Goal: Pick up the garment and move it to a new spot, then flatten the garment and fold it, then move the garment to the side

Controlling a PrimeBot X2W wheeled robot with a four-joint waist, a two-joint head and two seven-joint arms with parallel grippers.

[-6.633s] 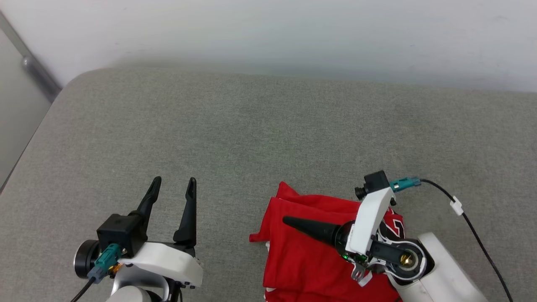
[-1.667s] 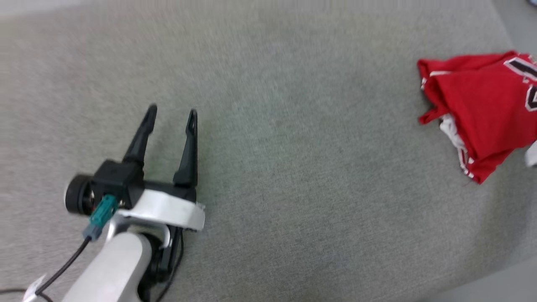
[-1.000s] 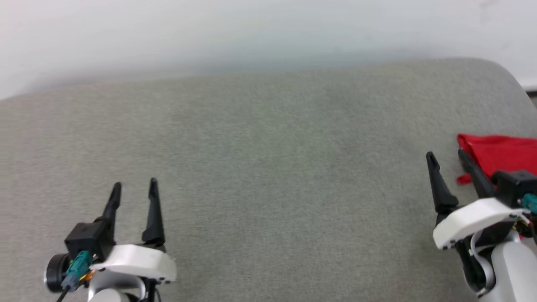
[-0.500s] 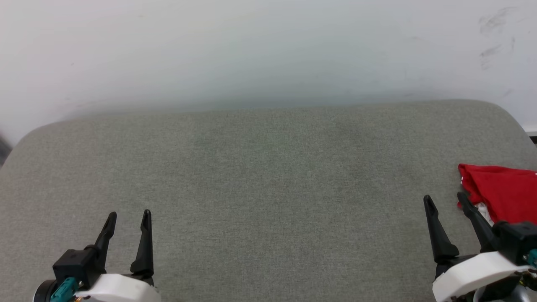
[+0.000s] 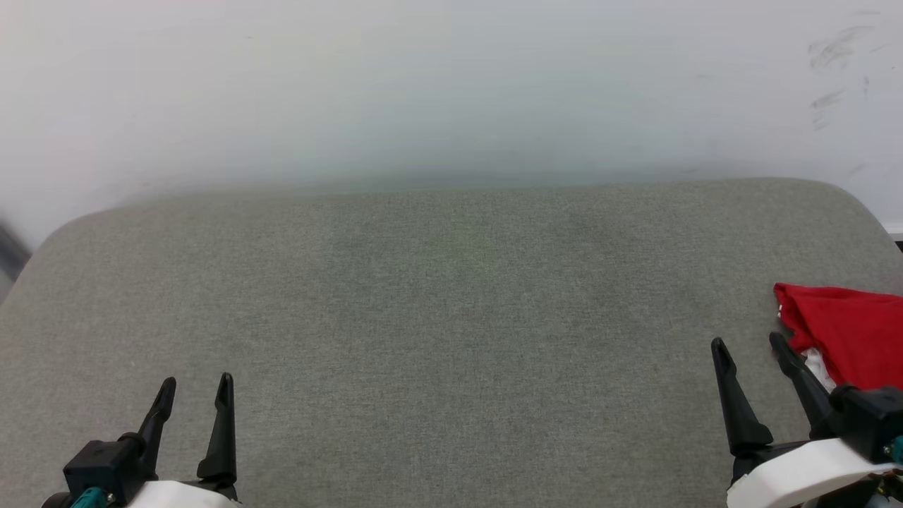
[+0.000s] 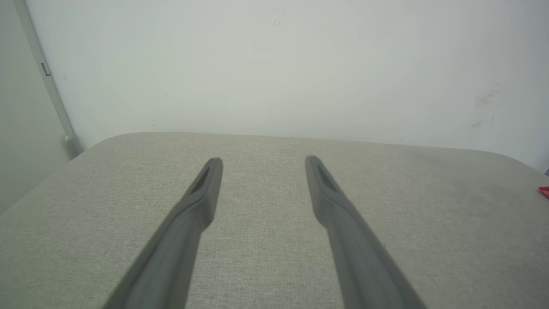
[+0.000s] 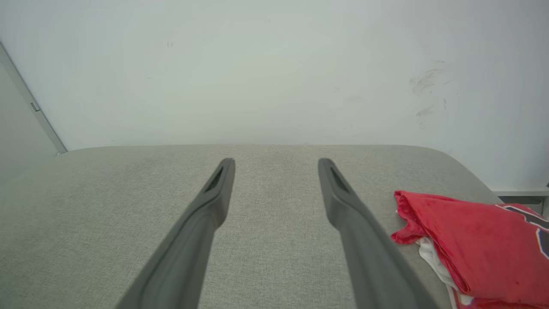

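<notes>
The garment (image 5: 850,331), a bright red shirt folded into a bundle with a white sleeve peeking out underneath, lies at the far right edge of the grey cushioned surface (image 5: 451,317). In the right wrist view the garment (image 7: 476,244) shows a bit of black white-outlined print at its right. My right gripper (image 5: 749,344) stands open and empty just left of it, apart from the cloth. At the lower left, my left gripper (image 5: 196,388) is open and empty too, far from the garment. A red sliver of the garment (image 6: 544,191) shows at the right edge of the left wrist view.
A pale wall (image 5: 451,92) rises right behind the surface, with dark scuffs (image 5: 832,63) at its right. The surface has rounded back corners; its right edge lies just past the garment. A grey vertical post (image 6: 51,94) stands beyond the left corner.
The head camera has tilted up a little, so both grippers sit lower in the picture. Earlier the right gripper let go of the garment and drew back from it.
</notes>
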